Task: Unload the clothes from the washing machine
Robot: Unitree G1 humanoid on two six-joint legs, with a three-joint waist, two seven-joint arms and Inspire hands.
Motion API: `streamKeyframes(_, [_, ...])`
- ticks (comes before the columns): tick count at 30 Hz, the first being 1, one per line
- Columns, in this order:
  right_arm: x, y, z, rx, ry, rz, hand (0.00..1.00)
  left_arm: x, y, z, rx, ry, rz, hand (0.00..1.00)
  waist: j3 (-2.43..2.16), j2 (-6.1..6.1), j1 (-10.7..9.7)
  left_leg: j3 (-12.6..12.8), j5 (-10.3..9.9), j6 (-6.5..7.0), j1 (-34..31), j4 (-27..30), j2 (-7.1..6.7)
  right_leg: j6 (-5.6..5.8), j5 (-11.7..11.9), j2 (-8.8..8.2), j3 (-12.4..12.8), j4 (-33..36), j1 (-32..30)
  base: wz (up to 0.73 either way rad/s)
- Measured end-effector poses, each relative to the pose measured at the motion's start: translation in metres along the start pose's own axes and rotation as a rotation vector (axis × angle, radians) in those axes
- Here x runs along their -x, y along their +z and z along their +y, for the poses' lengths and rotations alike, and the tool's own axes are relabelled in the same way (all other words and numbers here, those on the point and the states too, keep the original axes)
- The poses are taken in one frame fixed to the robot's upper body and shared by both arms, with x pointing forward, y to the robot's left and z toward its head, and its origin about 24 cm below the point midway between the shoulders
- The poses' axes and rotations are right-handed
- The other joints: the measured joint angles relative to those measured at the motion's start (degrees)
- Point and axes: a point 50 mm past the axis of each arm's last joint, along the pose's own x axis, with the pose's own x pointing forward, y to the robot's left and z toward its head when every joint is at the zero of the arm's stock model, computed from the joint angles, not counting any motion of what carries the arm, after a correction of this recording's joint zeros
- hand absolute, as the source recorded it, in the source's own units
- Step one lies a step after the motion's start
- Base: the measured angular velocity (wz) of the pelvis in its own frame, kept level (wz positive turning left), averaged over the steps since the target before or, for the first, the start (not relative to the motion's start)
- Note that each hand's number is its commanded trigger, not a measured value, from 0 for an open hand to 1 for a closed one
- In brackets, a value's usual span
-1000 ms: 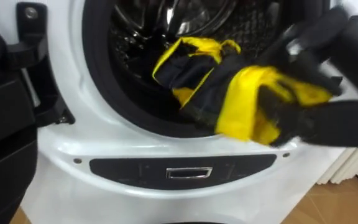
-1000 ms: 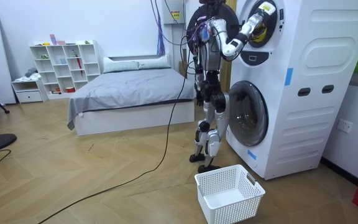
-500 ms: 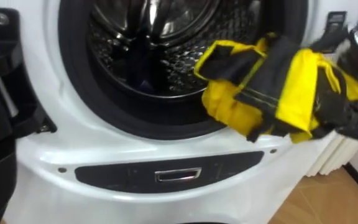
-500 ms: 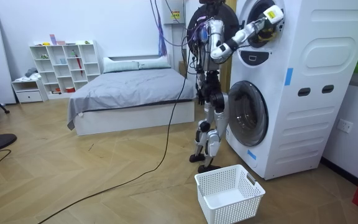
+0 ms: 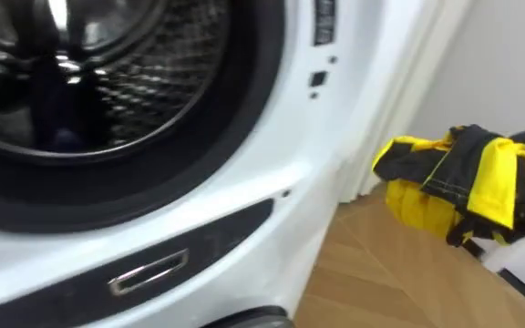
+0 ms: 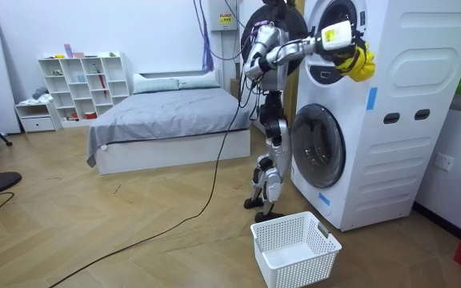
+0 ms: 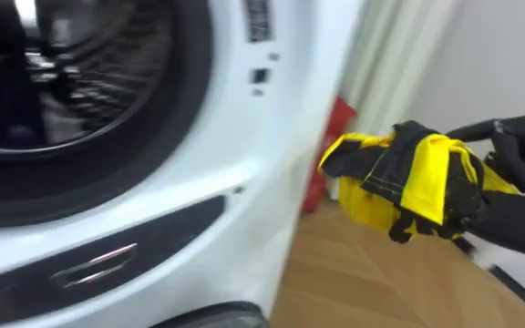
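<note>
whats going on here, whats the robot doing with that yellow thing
The robot stands at a stacked white washing machine, facing the upper drum. Its right hand is curled round a yellow and black garment and holds it in the air, outside the drum and off to the right of the machine's front. A white laundry basket sits on the floor near its feet, and the garment is not in it yet.

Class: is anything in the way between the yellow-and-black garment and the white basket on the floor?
Nothing visible does. The right hand holds the garment outside the drum, and the basket stands open on the floor below.
</note>
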Motion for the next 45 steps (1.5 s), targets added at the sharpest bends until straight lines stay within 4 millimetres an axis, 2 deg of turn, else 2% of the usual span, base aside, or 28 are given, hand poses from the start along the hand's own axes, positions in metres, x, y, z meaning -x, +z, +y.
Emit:
streamKeyframes(1, [0.0, -0.002, -0.001, -0.005, -0.004, 0.012, 1.0, 0.0, 0.0, 0.0, -0.005, -0.005, 0.013, 0.0, 0.0, -0.05, -0.51, 0.24, 0.0, -0.01, -0.08, 0.01, 0.02, -0.02, 0.01, 0.1, 0.25, 0.01, -0.19, -0.34])
streamKeyframes(2, [0.001, -0.007, -0.002, -0.014, -0.012, 0.033, 1.0, -0.001, 0.001, -0.001, -0.003, -0.008, 0.021, 0.0, 0.32, 0.4, -1.23, 0.72, 0.0, -0.02, -0.25, -0.04, 0.04, 0.0, 0.03, 0.33, 0.89, 0.06, -0.74, -0.35])
streamKeyframes(3, [0.002, -0.01, -0.003, -0.019, -0.021, 0.052, 1.0, 0.0, -0.001, -0.002, -0.018, -0.015, 0.031, 0.0, 0.5, 0.54, -1.37, 1.91, 0.0, -0.02, -0.33, -0.04, 0.08, 0.08, 0.24, 0.59, 2.02, 0.19, -1.2, -0.41])
streamKeyframes(7, [0.004, -0.024, -0.007, -0.045, -0.038, 0.116, 1.0, -0.001, 0.001, -0.007, -0.046, -0.036, 0.042, 0.0, 0.97, 1.77, -1.31, 3.44, 0.0, -0.01, -1.39, -0.07, -0.09, 0.53, 0.74, 0.94, 4.1, 0.61, -2.96, -0.33])
streamKeyframes(10, [0.006, -0.049, -0.006, -0.096, -0.042, 0.21, 1.0, -0.001, 0.003, -0.01, -0.087, -0.049, 0.049, 0.0, 1.01, 2.13, -1.39, 3.64, 0.0, -0.01, -1.99, 0.01, -0.16, 0.63, 0.81, 1.04, 4.64, 0.88, -3.75, -0.07])
streamKeyframes(11, [0.01, -0.064, -0.004, -0.131, -0.044, 0.266, 1.0, -0.001, 0.005, -0.009, -0.094, -0.05, 0.052, 0.0, 1.04, 2.7, -1.34, 3.63, -0.01, 0.0, -2.38, 0.09, -0.17, 0.66, 0.82, 0.99, 4.64, 0.8, -3.99, 0.0])
streamKeyframes(12, [0.014, -0.077, -0.002, -0.162, -0.047, 0.321, 1.0, -0.001, 0.008, -0.011, -0.1, -0.057, 0.046, 0.0, 0.74, 2.98, -1.24, 3.63, -0.09, 0.15, -3.1, 0.14, -0.19, 0.8, 0.9, 0.98, 4.69, 0.79, -4.72, 0.0])
streamKeyframes(13, [0.016, -0.083, -0.002, -0.175, -0.044, 0.346, 1.0, -0.001, 0.01, -0.012, -0.11, -0.063, 0.041, 0.0, 0.86, 3.36, -1.15, 3.65, -0.16, 0.27, -3.42, 0.17, -0.2, 0.91, 0.97, 0.98, 4.7, 0.77, -5.03, -0.07])
streamKeyframes(14, [0.02, -0.094, 0.0, -0.199, -0.042, 0.396, 1.0, -0.001, 0.013, -0.016, -0.129, -0.078, 0.033, 0.0, 0.74, 4.27, -0.8, 3.96, -0.2, 0.34, -4.31, 0.28, -0.26, 1.11, 1.13, 0.98, 4.96, 0.99, -6.02, -0.17])
streamKeyframes(16, [0.023, -0.11, 0.004, -0.238, -0.037, 0.456, 1.0, -0.001, 0.013, -0.019, -0.154, -0.092, 0.03, 0.0, 0.97, 5.5, -0.65, 4.65, -0.2, 0.34, -5.1, 0.86, -0.28, 1.26, 1.28, 0.91, 5.47, 1.31, -6.94, -0.17])
streamKeyframes(18, [0.028, -0.131, 0.007, -0.284, -0.047, 0.537, 1.0, 0.0, 0.013, -0.024, -0.183, -0.107, 0.026, 0.0, 0.7, 7.14, -0.82, 4.67, -0.2, 0.34, -5.98, 1.01, -0.38, 1.28, 1.27, 0.89, 5.45, 1.98, -7.76, -0.03])
streamKeyframes(19, [0.028, -0.134, 0.007, -0.292, -0.052, 0.549, 1.0, 0.0, 0.014, -0.025, -0.181, -0.111, 0.024, 0.0, 0.85, 7.54, -0.82, 4.68, -0.2, 0.35, -6.12, 1.01, -0.41, 1.29, 1.26, 0.87, 5.44, 2.09, -7.99, 0.0])
streamKeyframes(22, [0.026, -0.144, 0.008, -0.321, -0.072, 0.577, 1.0, 0.001, 0.016, -0.032, -0.188, -0.133, 0.015, 0.0, 0.8, 9.6, -0.96, 4.58, -0.11, 0.5, -7.42, 1.1, -0.98, 1.41, 1.25, 0.92, 5.73, 2.77, -9.95, -0.05])
streamKeyframes(23, [0.024, -0.15, 0.009, -0.334, -0.086, 0.592, 1.0, 0.001, 0.016, -0.034, -0.205, -0.139, 0.014, 0.0, 0.6, 10.33, -1.0, 4.41, -0.07, 0.58, -7.97, 1.13, -1.08, 1.43, 1.11, 0.97, 5.82, 3.08, -10.83, -0.08])
streamKeyframes(24, [0.025, -0.157, 0.012, -0.354, -0.101, 0.612, 1.0, 0.001, 0.018, -0.036, -0.212, -0.145, 0.009, 0.0, 0.79, 10.95, -0.99, 4.2, 0.0, 0.7, -8.28, 1.24, -1.15, 1.44, 1.11, 0.97, 5.83, 3.31, -11.2, -0.05])
streamKeyframes(26, [0.025, -0.171, 0.023, -0.397, -0.116, 0.652, 1.0, 0.001, 0.021, -0.038, -0.231, -0.154, -0.001, 0.0, 0.81, 11.76, -1.03, 3.74, 0.04, 0.77, -9.15, 1.55, -1.22, 1.45, 1.11, 0.96, 5.88, 4.0, -12.01, 0.0])
streamKeyframes(27, [0.028, -0.181, 0.029, -0.431, -0.124, 0.691, 1.0, 0.002, 0.022, -0.041, -0.242, -0.159, -0.007, 0.0, 0.56, 12.44, -1.02, 3.3, 0.18, 1.0, -9.75, 1.55, -1.22, 1.46, 1.1, 0.89, 5.83, 4.29, -12.62, 0.04])
streamKeyframes(29, [0.036, -0.193, 0.038, -0.47, -0.14, 0.75, 1.0, 0.002, 0.024, -0.044, -0.251, -0.167, -0.017, 0.0, 0.64, 13.49, -0.96, 3.28, 0.34, 1.21, -9.99, 1.48, -1.22, 1.48, 1.13, 0.82, 5.7, 4.49, -12.9, 0.06])
streamKeyframes(32, [0.041, -0.202, 0.044, -0.492, -0.157, 0.797, 1.0, 0.002, 0.027, -0.046, -0.257, -0.171, -0.026, 0.0, 0.55, 14.71, -0.87, 3.28, 0.49, 1.42, -10.9, 1.55, -1.63, 1.51, 0.89, 0.75, 5.74, 5.53, -14.53, 0.0])
streamKeyframes(34, [0.041, -0.206, 0.045, -0.501, -0.186, 0.801, 1.0, 0.002, 0.031, -0.047, -0.26, -0.171, -0.037, 0.0, 0.56, 15.06, -0.91, 3.22, 0.76, 1.69, -12.09, 1.56, -2.13, 1.69, 0.79, 0.55, 5.78, 6.25, -15.8, 0.0])
streamKeyframes(37, [0.039, -0.21, 0.042, -0.512, -0.25, 0.804, 1.0, 0.003, 0.036, -0.052, -0.245, -0.182, -0.062, 0.0, 0.73, 16.38, -1.11, 3.24, 1.31, 2.31, -13.98, 1.51, -2.35, 2.13, 1.05, -0.04, 5.68, 6.59, -17.81, 0.04])
streamKeyframes(39, [0.045, -0.216, 0.04, -0.517, -0.293, 0.829, 1.0, 0.004, 0.037, -0.057, -0.213, -0.197, -0.072, 0.0, 0.77, 17.31, -1.1, 3.25, 1.43, 2.53, -14.55, 1.47, -3.04, 2.44, 0.82, -0.35, 5.63, 7.31, -18.72, 0.0])
streamKeyframes(42, [0.05, -0.22, 0.038, -0.522, -0.324, 0.852, 1.0, 0.005, 0.041, -0.061, -0.206, -0.21, -0.089, 0.0, 0.95, 18.01, -1.11, 3.29, 1.64, 2.88, -15.43, 1.37, -3.71, 2.9, -0.47, -0.92, 5.71, 9.72, -20.74, 0.0])
streamKeyframes(45, [0.054, -0.223, 0.038, -0.526, -0.342, 0.876, 1.0, 0.006, 0.044, -0.062, -0.205, -0.216, -0.096, 0.0, 0.92, 18.07, -1.11, 3.31, 1.78, 3.12, -16.01, 1.36, -4.44, 3.16, -1.31, -1.31, 5.82, 11.68, -22.19, 0.02])
